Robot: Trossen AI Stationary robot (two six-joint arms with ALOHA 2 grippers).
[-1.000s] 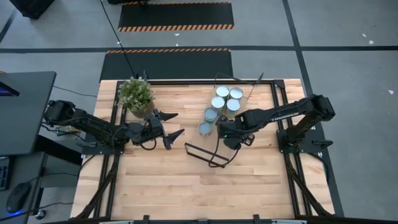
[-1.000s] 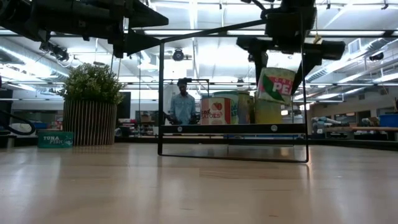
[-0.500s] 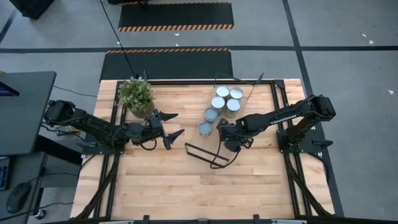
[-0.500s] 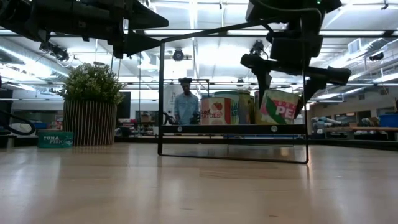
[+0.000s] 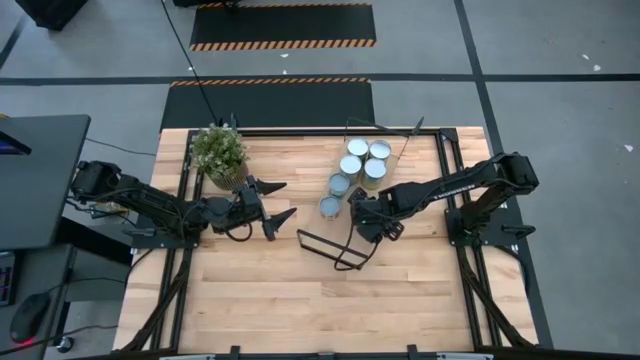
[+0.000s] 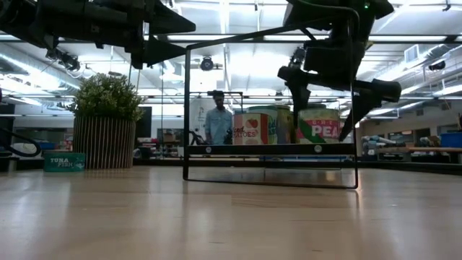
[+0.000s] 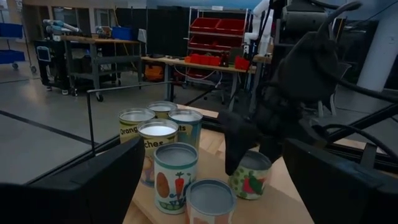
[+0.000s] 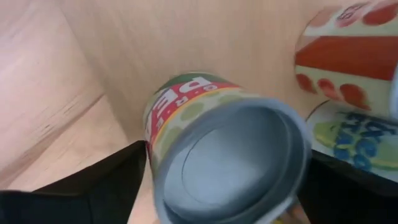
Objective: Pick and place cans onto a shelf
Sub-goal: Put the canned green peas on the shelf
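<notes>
Several cans [image 5: 352, 166] with silvery tops stand clustered on the shelf's light-wood board [image 6: 267, 149]; the shelf's black wire end [image 5: 335, 250] points toward the table's near edge. A green pea can [image 6: 320, 125] stands upright on the board at the near side of the cluster. My right gripper [image 6: 328, 97] hangs over it, pointing steeply down and open, one finger on either side of the can [image 8: 230, 155]. My left gripper [image 5: 285, 200] waits open and level to the left of the cans, near the plant.
A potted plant [image 5: 220, 152] stands at the far left of the table, with a small teal tuna tin [image 6: 63, 161] beside it. A person [image 6: 216, 123] stands in the room beyond the table. Bare tabletop [image 5: 300, 300] lies toward the near edge.
My right gripper has come down with the pea can. The can hung tilted above the board a second ago, and it now stands upright on the board beside the other cans.
</notes>
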